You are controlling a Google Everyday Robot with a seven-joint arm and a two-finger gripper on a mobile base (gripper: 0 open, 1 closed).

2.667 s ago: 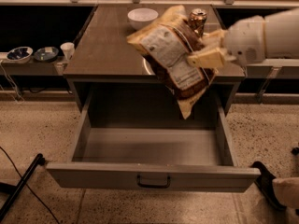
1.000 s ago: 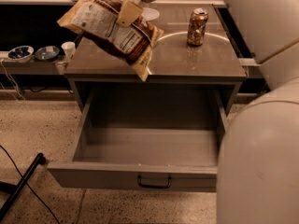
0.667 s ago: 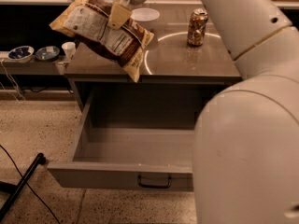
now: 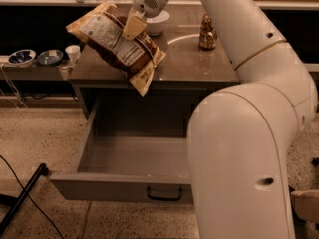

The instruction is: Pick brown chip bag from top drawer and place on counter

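Gripper (image 4: 132, 28) is seen pinching the crinkly dark-brown and cream foil chip bag (image 4: 113, 48), held tilted over the front edge of the glossy grey-brown worktop (image 4: 199, 66). The wide grey metal drawer (image 4: 134, 158) is found open below.

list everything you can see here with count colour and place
brown chip bag: one, dark brown and cream, held over counter's front left edge
counter: one, grey-brown, cabinet top
top drawer: one, grey, pulled open below counter
can: one, gold-brown, upright on counter, right rear
bowl: one, white, on counter behind bag
small bowls: two, bluish, left side shelf
cup: one, white, same shelf
arm: one, white, right foreground
hand: one, tan fingers, shut on the bag
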